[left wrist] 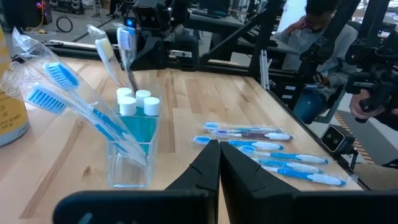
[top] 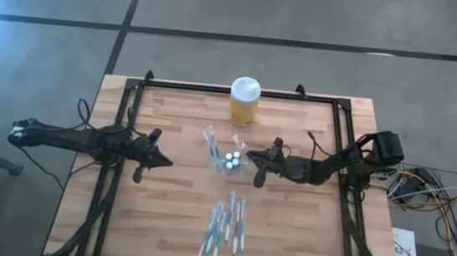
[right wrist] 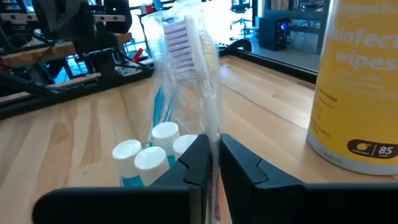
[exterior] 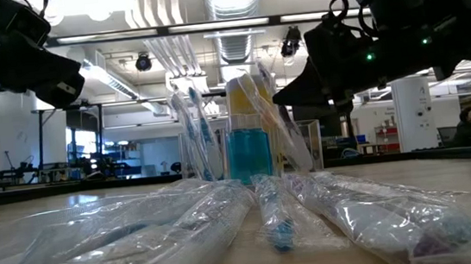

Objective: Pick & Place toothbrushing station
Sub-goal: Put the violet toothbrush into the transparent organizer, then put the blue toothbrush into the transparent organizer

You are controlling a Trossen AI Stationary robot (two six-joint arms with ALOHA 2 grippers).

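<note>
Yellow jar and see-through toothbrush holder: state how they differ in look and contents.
The yellow jar is opaque with a white lid shut on top; the see-through holder is clear and open-topped. The jar's contents are hidden, while the holder shows wrapped toothbrushes and small white-capped blue bottles. In the high view, the jar stands at the table's far edge; the holder sits mid-table by the right gripper. Both stand upright.

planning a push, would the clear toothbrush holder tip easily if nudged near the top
Probably. The toothbrush holder looks narrow, and wrapped brushes lean well above its rim, so it seems top-heavy. The blue bottles inside may steady it somewhat.
</note>
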